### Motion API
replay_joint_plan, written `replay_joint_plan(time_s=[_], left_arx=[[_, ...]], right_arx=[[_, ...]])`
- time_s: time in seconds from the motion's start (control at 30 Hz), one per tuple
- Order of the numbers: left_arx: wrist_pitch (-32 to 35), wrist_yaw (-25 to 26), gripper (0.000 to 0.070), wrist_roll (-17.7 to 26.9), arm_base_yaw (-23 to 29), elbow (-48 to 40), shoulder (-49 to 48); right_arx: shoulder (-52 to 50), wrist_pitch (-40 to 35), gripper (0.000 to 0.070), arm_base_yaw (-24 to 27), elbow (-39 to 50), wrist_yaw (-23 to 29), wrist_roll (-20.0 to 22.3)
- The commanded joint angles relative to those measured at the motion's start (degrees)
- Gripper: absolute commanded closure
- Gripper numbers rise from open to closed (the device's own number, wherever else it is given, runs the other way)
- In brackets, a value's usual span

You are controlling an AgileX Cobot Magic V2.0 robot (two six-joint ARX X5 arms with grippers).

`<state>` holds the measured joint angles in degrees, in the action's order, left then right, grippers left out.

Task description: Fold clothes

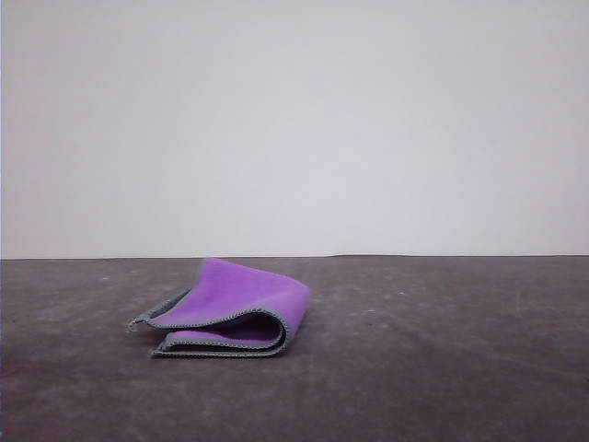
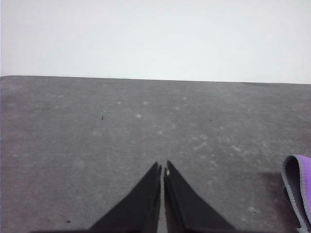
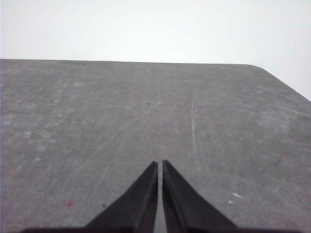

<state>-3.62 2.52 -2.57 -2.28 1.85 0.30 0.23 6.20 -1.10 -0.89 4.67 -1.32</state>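
The cloth (image 1: pixel 241 299), soft and light (already doubled, purple out), should lift easily by its stitched edge; left claw (image 2: pixel 162 170) and right claw (image 3: pixel 160 165) are both pressed together, empty.

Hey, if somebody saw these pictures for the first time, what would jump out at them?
The bright purple cloth with grey stitched edging, lying folded over on the dark grey table, a little left of centre in the front view. Then the two black tools, left tool and right tool, both shut, holding nothing, over bare tabletop.
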Motion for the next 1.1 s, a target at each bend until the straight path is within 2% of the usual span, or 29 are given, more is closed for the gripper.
replay_joint_plan(time_s=[0.0,1.07], left_arx=[[0.6,-0.1,0.07,-0.2,0.0,-1.1,-0.1],[0.6,-0.1,0.07,-0.2,0.0,-1.1,-0.1]], right_arx=[[0.0,-0.6,0.0687,0.0,0.2,0.1,0.3],[0.0,-0.6,0.0687,0.0,0.2,0.1,0.3]])
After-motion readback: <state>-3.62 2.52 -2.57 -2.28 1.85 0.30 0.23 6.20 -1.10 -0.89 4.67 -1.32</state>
